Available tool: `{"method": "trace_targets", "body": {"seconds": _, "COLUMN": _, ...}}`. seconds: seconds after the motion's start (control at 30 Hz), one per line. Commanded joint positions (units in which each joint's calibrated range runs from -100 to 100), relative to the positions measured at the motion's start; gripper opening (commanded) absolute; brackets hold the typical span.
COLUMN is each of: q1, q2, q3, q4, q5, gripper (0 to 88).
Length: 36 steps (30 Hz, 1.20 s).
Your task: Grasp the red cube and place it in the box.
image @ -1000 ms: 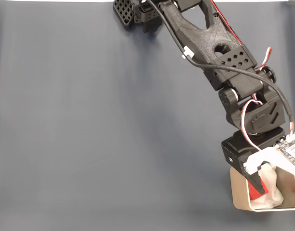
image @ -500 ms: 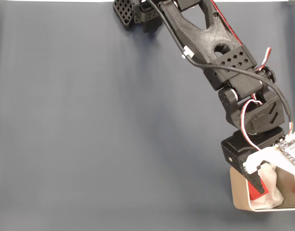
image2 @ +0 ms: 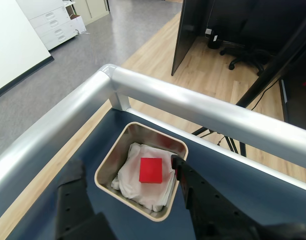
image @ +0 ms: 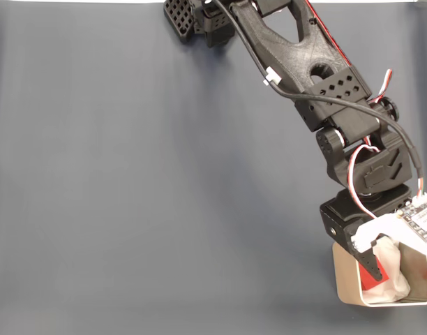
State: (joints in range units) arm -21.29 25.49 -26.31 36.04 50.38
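The red cube (image2: 151, 170) lies flat on the white crumpled padding inside the beige box (image2: 109, 161), free of both fingers. My gripper (image2: 125, 165) hovers above the box, open, with one black finger on each side of the box's opening. In the fixed view the box (image: 345, 279) sits at the lower right of the table, with the arm's head over it. There a sliver of the red cube (image: 373, 284) shows beside the black finger (image: 368, 265).
The dark blue table mat (image: 144, 195) stretches left of the box. A thick metal rail (image2: 203, 107) runs along the table's edge just beyond the box, turning a corner at the left. The arm's base (image: 199, 17) stands at the top of the fixed view.
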Motion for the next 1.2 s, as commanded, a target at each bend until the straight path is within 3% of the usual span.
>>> {"method": "trace_targets", "body": {"seconds": 0.0, "q1": -0.16, "q2": -2.35, "q3": -1.15, "q4": -0.87, "q5": 0.49, "gripper": 19.2}}
{"method": "trace_targets", "body": {"seconds": 0.23, "q1": -0.16, "q2": -3.22, "q3": -0.61, "q4": -0.71, "q5": 0.88, "gripper": 0.0}}
{"method": "trace_targets", "body": {"seconds": 0.87, "q1": 2.68, "q2": -14.22, "q3": 6.60, "q4": -0.87, "q5": -0.29, "gripper": 0.0}}
{"method": "trace_targets", "body": {"seconds": 1.17, "q1": 8.58, "q2": -29.30, "q3": 21.66, "q4": -0.79, "q5": -0.20, "gripper": 0.0}}
